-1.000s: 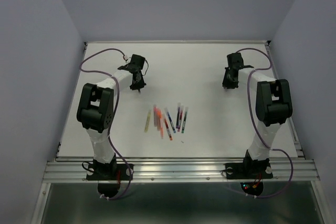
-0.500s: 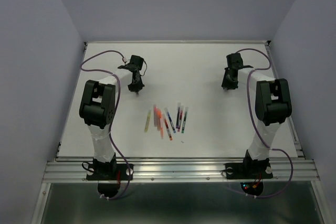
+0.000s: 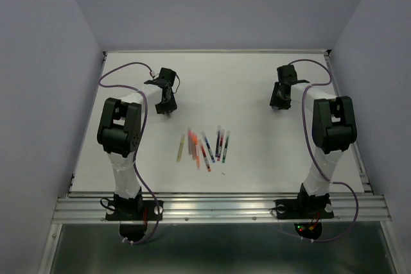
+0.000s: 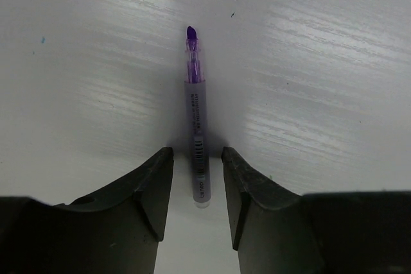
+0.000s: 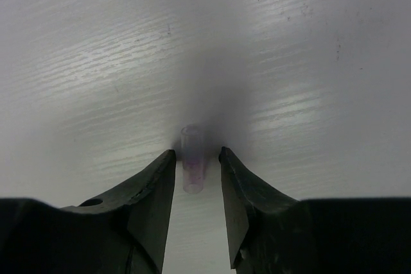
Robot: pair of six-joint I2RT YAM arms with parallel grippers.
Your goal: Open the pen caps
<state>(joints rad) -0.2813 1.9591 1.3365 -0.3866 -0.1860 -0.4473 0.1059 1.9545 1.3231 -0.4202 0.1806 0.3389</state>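
In the left wrist view a purple pen (image 4: 194, 101) lies uncapped on the white table, its tip pointing away. Its rear end sits between the fingers of my left gripper (image 4: 196, 153), which is open with a gap on each side. In the right wrist view a pale translucent pen cap (image 5: 192, 158) lies on the table between the fingers of my open right gripper (image 5: 197, 153), touching neither. In the top view the left gripper (image 3: 166, 108) is at the back left and the right gripper (image 3: 276, 103) at the back right. Several capped pens (image 3: 204, 145) lie in a loose row at the table's middle.
The white table (image 3: 257, 152) is walled in by pale purple panels on three sides. A metal rail (image 3: 218, 208) runs along the near edge by the arm bases. Purple cables loop from each arm over the table's back corners.
The left arm's elbow has shifted slightly to the right and its gripper has dropped a little towards the table. The right gripper has barely moved. The row of pens has not moved.
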